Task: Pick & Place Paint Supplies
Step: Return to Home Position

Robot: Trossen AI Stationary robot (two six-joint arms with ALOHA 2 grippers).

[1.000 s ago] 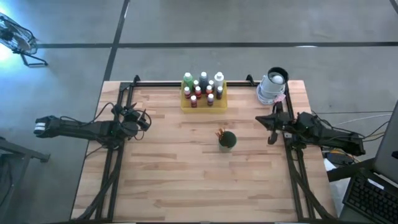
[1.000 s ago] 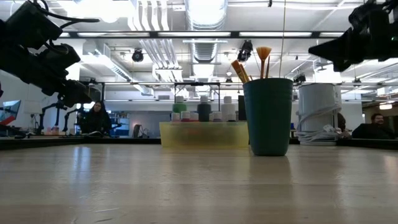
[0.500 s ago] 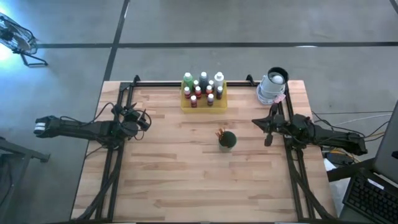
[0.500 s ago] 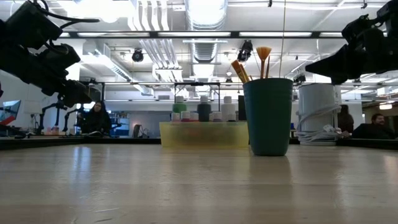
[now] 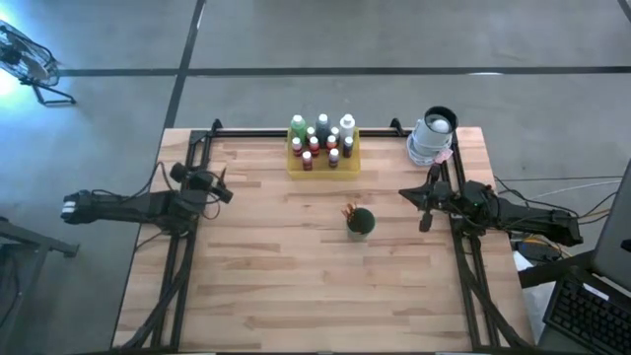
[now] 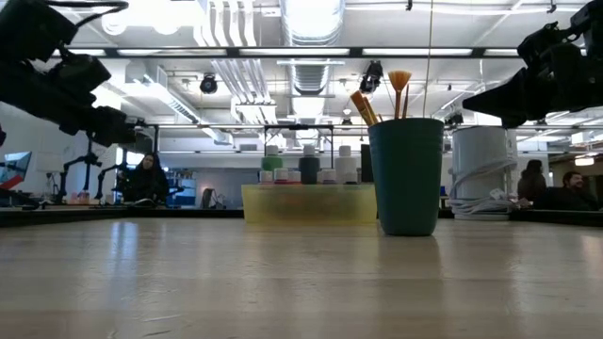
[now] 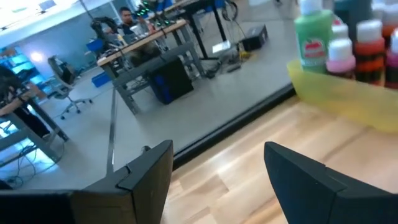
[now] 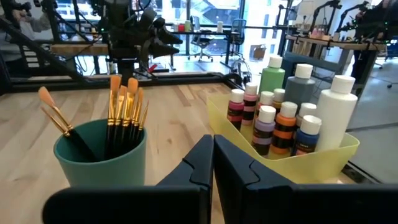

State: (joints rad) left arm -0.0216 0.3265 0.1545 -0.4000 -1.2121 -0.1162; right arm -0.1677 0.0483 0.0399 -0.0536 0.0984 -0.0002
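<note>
The paint bottles (image 5: 322, 136) stand in a translucent yellow tray (image 5: 294, 162) at the table's far middle; a tall green one (image 7: 314, 31) is at the tray's left end. Orange-brown paintbrushes (image 8: 124, 106) stick up out of a dark green cup (image 5: 361, 222) that stands on the table's middle. My left gripper (image 5: 223, 187) hangs open above the table's left side, clear of everything, and points toward the tray (image 7: 348, 93). Above the right side my right gripper (image 5: 412, 195) is shut on nothing, level, facing the cup (image 8: 102, 155) and the bottles (image 8: 286, 118).
A white cylinder with a cord (image 5: 432, 138) stands at the far right corner, just beyond my right arm. Black frame rails (image 5: 182, 266) run along both sides of the table. Bare wood lies between the cup and the near edge (image 5: 315, 316).
My right gripper has sunk a little and edged toward the cup, staying shut. My left gripper has risen slightly and rolled a little, still open. Bottles, tray, cup and brushes have kept still.
</note>
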